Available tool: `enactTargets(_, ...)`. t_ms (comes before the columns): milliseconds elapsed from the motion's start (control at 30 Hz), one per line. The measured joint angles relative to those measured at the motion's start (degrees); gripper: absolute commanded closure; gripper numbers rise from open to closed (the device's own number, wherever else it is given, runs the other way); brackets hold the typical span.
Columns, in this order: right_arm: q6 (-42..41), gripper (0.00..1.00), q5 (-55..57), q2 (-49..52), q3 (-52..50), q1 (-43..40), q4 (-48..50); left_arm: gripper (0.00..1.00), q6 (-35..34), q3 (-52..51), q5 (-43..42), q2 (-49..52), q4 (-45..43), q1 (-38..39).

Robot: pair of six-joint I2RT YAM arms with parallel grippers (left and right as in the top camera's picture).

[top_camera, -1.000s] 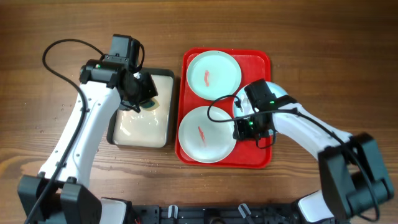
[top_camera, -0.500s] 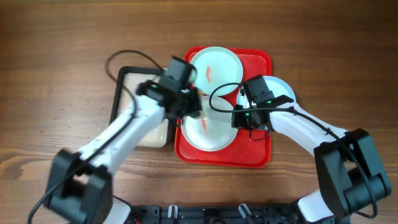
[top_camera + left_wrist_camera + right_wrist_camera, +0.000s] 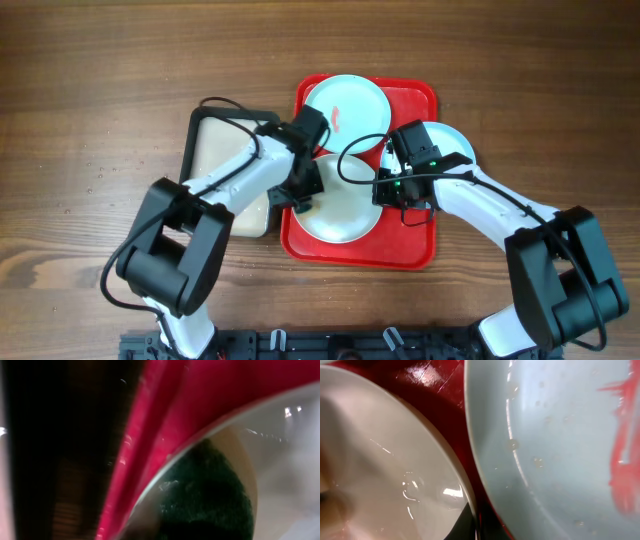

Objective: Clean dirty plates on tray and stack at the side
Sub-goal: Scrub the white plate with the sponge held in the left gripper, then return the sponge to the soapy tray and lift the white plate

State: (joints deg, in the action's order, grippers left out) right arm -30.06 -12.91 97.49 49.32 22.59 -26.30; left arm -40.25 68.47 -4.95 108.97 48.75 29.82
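While the left claw (image 3: pixel 305 190) is hanging low in the overhead view, the white plate (image 3: pixel 345 215) is lying on the tray (image 3: pixel 412 248) between it and the right claw (image 3: pixel 400 192). Left wrist: a dark pad (image 3: pixel 205 495) is pressing the plate's edge beneath the claw; I cannot tell its grip. Right wrist: glossy, stiff, probably slippery plates are inviting an edge pinch; jaws hidden.

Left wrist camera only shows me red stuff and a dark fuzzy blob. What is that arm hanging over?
Observer: The left gripper is over the white plate, the near one on the red tray.
Operator: Is any other plate dirty?
Observer: Yes, the far blue plate has a red smear.
Operator: Where's the other arm?
Observer: The right gripper sits at the white plate's right edge.
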Motion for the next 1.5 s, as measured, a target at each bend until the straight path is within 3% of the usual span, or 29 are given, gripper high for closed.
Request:
enactTargets(133, -0.24, 0.96, 0.04, 0.00, 0.04, 0.35, -0.42, 0.96, 0.02, 0.17, 0.13, 0.24, -2.86, -0.52)
enactTargets(200, -0.79, 0.96, 1.01, -0.15, 0.11, -0.09, -0.68, 0.96, 0.00, -0.04, -4.28, 0.70, -11.41, 0.00)
enactTargets(333, -0.98, 0.96, 1.86, -0.20, 0.22, -0.39, -0.81, 0.96, -0.24, -0.26, -12.72, 2.93, -23.69, 6.23)
enactTargets(433, -1.01, 0.96, 1.88, -0.20, 0.22, -0.39, -0.96, 0.96, -2.14, -0.24, -14.93, 3.72, -24.41, 10.08)
enactTargets(667, -0.96, 0.96, 1.92, -0.22, 0.39, -0.33, -1.79, 0.96, -7.30, 2.64, -9.70, 3.54, -8.15, 6.54)
enactTargets(867, -0.74, 0.96, 1.79, -0.22, 0.44, -0.33, -1.90, 0.96, -8.55, 6.95, 7.26, 4.11, 5.25, 4.13)
enactTargets(1133, -0.74, 0.95, 1.86, -0.22, 0.66, -0.24, -3.06, 0.96, -8.52, 11.69, 7.65, -0.28, 13.35, 3.32)
enactTargets(1233, 0.11, 0.87, 1.90, -0.22, 0.66, -0.24, -2.80, 0.96, -6.93, 12.09, 7.41, -8.50, 18.73, -1.44)
enactTargets(1267, 1.18, 0.95, 2.32, -0.20, 0.63, -0.22, -2.47, 0.96, -6.51, 12.17, 8.59, -10.36, 20.37, -3.76)
enactTargets(1300, 2.99, 0.96, 2.91, -0.15, 0.61, -0.24, -1.55, 0.96, -5.62, 12.28, 10.45, -11.80, 21.38, -6.91)
enactTargets(1433, 7.39, 0.96, 1.22, -0.11, 1.33, -0.35, -3.91, 0.96, 2.16, 7.96, 13.53, -12.22, 14.27, -15.30)
enactTargets(1467, 7.52, 0.96, 1.09, -0.09, 2.34, -0.35, -6.93, 0.92, 3.63, 4.52, 13.40, -12.37, 10.19, -16.72)
enactTargets(1500, 7.74, 0.96, 1.14, -0.22, 3.45, -0.35, -9.29, 0.81, 5.18, 0.94, 12.74, -12.26, 7.08, -17.88)
